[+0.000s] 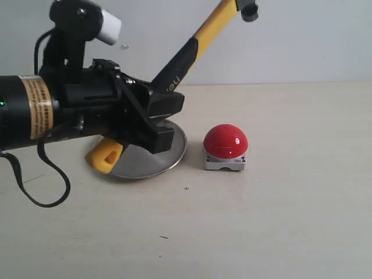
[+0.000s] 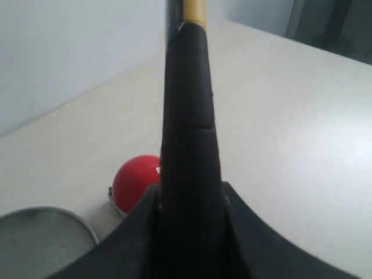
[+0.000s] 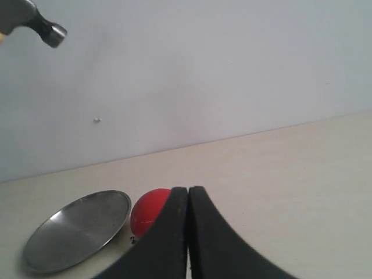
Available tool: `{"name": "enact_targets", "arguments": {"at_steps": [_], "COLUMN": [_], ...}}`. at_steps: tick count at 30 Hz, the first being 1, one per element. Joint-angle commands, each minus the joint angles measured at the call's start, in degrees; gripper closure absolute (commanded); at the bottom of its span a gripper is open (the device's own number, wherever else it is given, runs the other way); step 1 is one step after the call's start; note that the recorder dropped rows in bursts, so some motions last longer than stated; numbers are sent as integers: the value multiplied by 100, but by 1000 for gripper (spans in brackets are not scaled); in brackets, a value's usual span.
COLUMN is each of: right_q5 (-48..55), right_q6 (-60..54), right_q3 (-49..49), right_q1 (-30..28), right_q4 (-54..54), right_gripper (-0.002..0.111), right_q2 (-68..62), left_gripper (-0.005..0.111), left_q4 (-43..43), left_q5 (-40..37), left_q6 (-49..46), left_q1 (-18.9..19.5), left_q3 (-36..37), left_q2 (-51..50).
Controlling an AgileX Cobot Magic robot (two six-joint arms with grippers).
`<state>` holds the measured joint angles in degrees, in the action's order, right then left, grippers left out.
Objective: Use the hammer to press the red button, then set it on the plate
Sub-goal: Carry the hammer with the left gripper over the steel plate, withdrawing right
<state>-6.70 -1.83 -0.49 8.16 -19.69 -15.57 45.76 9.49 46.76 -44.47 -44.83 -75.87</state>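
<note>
Left pincer (image 1: 160, 116) clenches the hammer (image 1: 203, 32), head high; the red button (image 1: 225, 140) sits beside the plate (image 1: 168, 160), nearer the surface's (image 1: 290, 221) far edge. A slanted downswing risks glancing off the dome. Right pincer (image 3: 189, 197) closed, empty.

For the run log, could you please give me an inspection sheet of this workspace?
Surface: beige table, a few tiny dark specks.
Job's things: hammer held raised, head up; red button beside plate, not touching.
Clutter: nothing seen.
Grippers: left gripper fingers shut on hammer handle; right gripper shut, empty.
Cables: black cable hangs in a loop below left arm.
Surroundings: plain pale wall.
</note>
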Motion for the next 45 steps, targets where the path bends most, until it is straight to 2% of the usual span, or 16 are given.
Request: {"name": "enact_targets", "arguments": {"at_steps": [1,9,20,27,31,33,39,45], "right_q5": [24,24,24,24,24,24,24,84], "right_q6": [1,1,1,1,1,1,1,1], "right_q3": [19,19,19,19,19,19,19,19], "right_q1": [-15,-15,-15,-15,-15,-15,-15,-15], "right_q4": [15,15,15,15,15,15,15,15], "right_gripper": [108,108,108,108,108,108,108,108], "right_q2": [26,26,26,26,26,26,26,26], "left_gripper": [107,107,107,107,107,107,107,107], "left_q4": [-344,-344,-359,-745,-1513,-1612,-1569,-1580], "left_q5": [281,214,280,614,732,732,751,902], "left_q6": [-313,-335,-335,-375,-659,-668,-684,-738], "left_q1": [-8,-8,-8,85,274,328,221,221], "left_q3": [-64,-64,-64,-64,-64,-64,-64,-64], "left_q2": [291,106,-1064,-2000,-2465,-2639,-2732,-2269]}}
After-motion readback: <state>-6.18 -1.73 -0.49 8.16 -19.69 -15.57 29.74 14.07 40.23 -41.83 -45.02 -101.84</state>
